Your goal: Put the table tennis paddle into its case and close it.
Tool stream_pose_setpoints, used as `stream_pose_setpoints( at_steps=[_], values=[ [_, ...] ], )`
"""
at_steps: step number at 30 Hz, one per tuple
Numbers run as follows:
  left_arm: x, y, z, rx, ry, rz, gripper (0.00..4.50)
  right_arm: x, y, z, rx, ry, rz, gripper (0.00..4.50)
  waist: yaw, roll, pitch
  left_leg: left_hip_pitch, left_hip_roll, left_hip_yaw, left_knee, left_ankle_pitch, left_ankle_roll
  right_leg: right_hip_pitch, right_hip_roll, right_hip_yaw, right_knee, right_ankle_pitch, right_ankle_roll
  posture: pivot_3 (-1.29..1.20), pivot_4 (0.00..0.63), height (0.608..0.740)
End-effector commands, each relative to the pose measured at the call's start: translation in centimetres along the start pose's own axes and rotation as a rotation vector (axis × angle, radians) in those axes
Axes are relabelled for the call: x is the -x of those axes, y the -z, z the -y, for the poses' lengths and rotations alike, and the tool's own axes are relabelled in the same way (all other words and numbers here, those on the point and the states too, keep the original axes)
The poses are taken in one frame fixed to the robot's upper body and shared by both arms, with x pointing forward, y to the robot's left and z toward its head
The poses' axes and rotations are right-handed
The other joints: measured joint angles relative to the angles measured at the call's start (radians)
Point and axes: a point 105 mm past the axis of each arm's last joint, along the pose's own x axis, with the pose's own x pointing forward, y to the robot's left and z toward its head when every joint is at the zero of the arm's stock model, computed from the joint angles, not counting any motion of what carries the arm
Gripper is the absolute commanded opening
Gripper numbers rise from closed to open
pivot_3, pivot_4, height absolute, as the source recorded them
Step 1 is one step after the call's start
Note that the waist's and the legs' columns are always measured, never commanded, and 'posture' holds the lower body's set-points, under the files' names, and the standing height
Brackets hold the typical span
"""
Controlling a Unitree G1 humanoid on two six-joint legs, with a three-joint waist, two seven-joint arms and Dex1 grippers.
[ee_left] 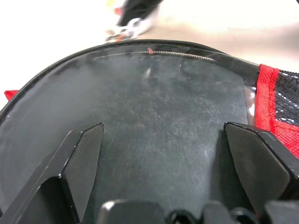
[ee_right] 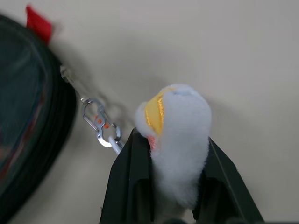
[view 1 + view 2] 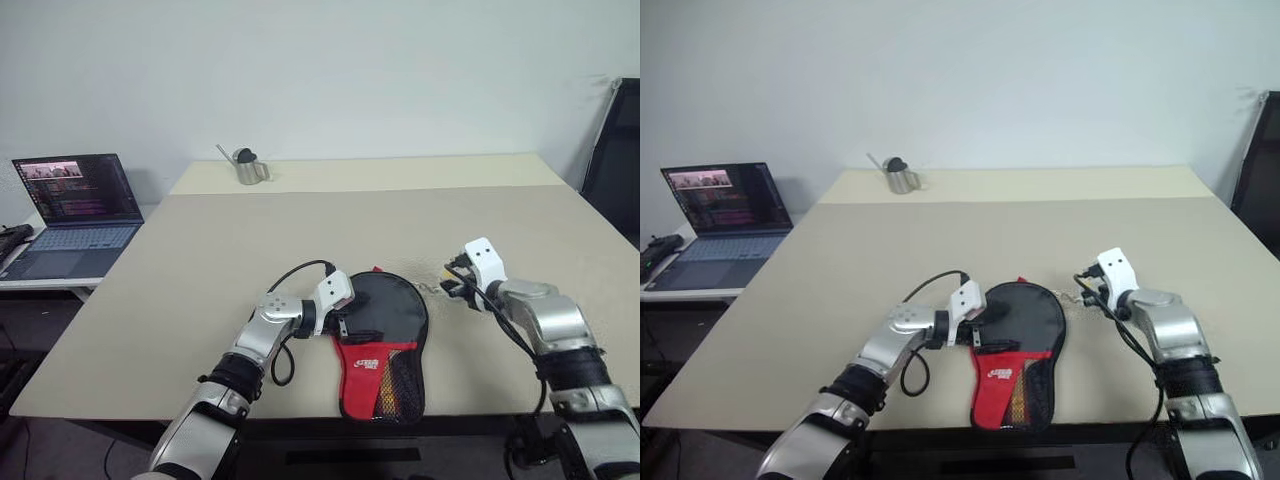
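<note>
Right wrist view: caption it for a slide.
Right gripper shut on the white-yellow ball charm, clipped by a metal carabiner to the black case on the table.

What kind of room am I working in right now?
Probably an office or lab: a plain beige table against a bare wall, an open laptop on a side desk, and a black chair at the right.

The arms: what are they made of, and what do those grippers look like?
Silver metal-looking shells with black banded joints. Each wrist carries a white block, with a loose black cable looping along the forearm. The left gripper and right gripper each end in two flat, angular black fingers.
</note>
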Motion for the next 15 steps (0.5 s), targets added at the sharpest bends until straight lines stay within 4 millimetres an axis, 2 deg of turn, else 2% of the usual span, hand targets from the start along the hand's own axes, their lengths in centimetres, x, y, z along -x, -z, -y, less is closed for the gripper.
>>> stream_pose_setpoints(
  at_steps=[1,6,10,15],
  values=[
    [-0.5,4.8,2.4,0.093,0.084,-0.174,4.50,3.4,-0.1,-0.1,0.005,-0.032,-0.002,0.55,0.003,0.000,0.000,0.002,0.000,0.000,0.000,-0.001,0.001,0.001,0.000,0.000,0.000,0.000,0.001,0.00,0.150,0.740],
    [-1.3,4.3,2.7,0.085,0.111,-0.160,4.50,6.2,1.9,-2.9,0.004,-0.154,-0.076,0.55,0.010,-0.001,0.000,0.007,0.001,0.000,-0.001,-0.002,0.003,0.009,-0.001,0.000,-0.004,-0.001,0.002,0.00,0.150,0.740],
    [-1.6,4.1,2.8,0.075,0.121,-0.158,4.50,7.6,2.8,-4.2,0.010,-0.203,-0.110,0.55,0.015,-0.001,0.000,0.007,0.001,-0.001,-0.001,-0.002,0.003,0.013,-0.001,-0.002,-0.010,0.000,0.004,0.00,0.150,0.740],
    [-2.1,4.0,2.9,0.071,0.129,-0.155,4.50,9.3,4.5,-6.9,0.037,-0.333,-0.168,0.55,0.026,-0.002,0.001,0.007,0.000,-0.001,-0.001,-0.004,0.006,0.014,-0.003,-0.002,-0.013,0.000,0.006,0.00,0.150,0.740]
  ],
)
